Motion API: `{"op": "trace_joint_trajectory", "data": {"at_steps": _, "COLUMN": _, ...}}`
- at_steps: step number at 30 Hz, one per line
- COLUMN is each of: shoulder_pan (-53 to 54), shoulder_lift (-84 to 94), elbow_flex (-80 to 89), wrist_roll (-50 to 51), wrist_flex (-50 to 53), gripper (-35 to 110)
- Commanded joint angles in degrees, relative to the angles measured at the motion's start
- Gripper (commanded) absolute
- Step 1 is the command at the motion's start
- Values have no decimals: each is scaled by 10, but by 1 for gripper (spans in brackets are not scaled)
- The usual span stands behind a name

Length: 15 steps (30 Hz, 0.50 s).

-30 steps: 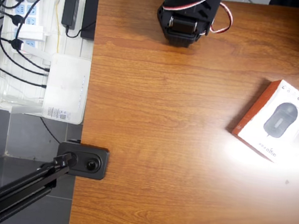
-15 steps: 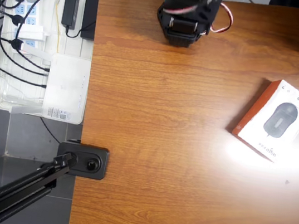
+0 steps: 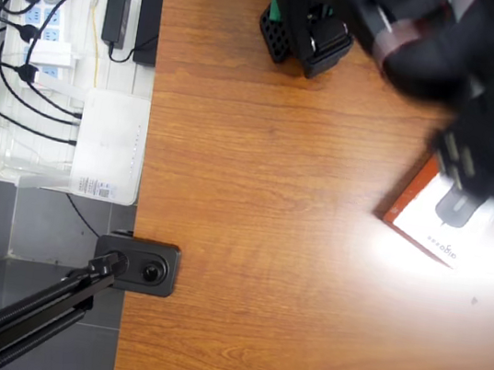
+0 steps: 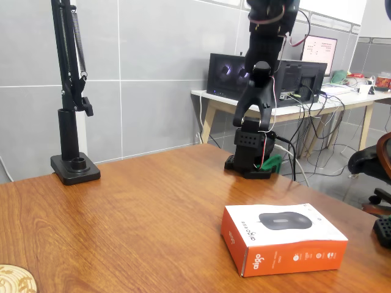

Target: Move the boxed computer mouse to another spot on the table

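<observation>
— What sits nearest the camera in the fixed view?

— One round pale wooden coaster (image 4: 13, 278), cut off at the near left corner of the large brown wood-grain table (image 4: 122, 213). Next comes one flat white box with orange-red sides and a black computer mouse pictured on its face (image 4: 282, 245), lying flat near the table's near right edge. The white lettering on its orange side is too small for me to read for sure.

— And from overhead?

— The same boxed mouse (image 3: 437, 223) lies askew at the right edge of the table (image 3: 257, 242), partly under a blurred black shape (image 3: 483, 99).

— Farther back?

— One black stand base (image 4: 74, 168) with a tall post at the far left edge, and one black robot arm (image 4: 259, 91) rising from its base at the far edge.

— The gripper?

— Its fingers are lost in the blur overhead; I cannot tell whether they are apart or together.

— Anything off the table?

— One white tray (image 3: 24, 59) of power strips and black cables, with one white router-like box (image 3: 109, 146), beside the left edge overhead.
</observation>
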Motion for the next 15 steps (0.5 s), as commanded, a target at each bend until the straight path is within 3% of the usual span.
{"op": "trace_joint_trajectory", "data": {"at_steps": 1, "shoulder_pan": -18, "shoulder_lift": -60, "elbow_flex": -1, "wrist_roll": -47, "wrist_flex": -4, "gripper": 7}}
{"op": "trace_joint_trajectory", "data": {"at_steps": 7, "shoulder_pan": -114, "shoulder_lift": -152, "elbow_flex": -33, "wrist_roll": -146, "wrist_flex": 51, "gripper": 14}}
{"op": "trace_joint_trajectory", "data": {"at_steps": 12, "shoulder_pan": -136, "shoulder_lift": -76, "elbow_flex": 82, "wrist_roll": -161, "wrist_flex": 47, "gripper": 23}}
{"op": "trace_joint_trajectory", "data": {"at_steps": 15, "shoulder_pan": -147, "shoulder_lift": -33, "elbow_flex": 101, "wrist_roll": -165, "wrist_flex": 117, "gripper": 27}}
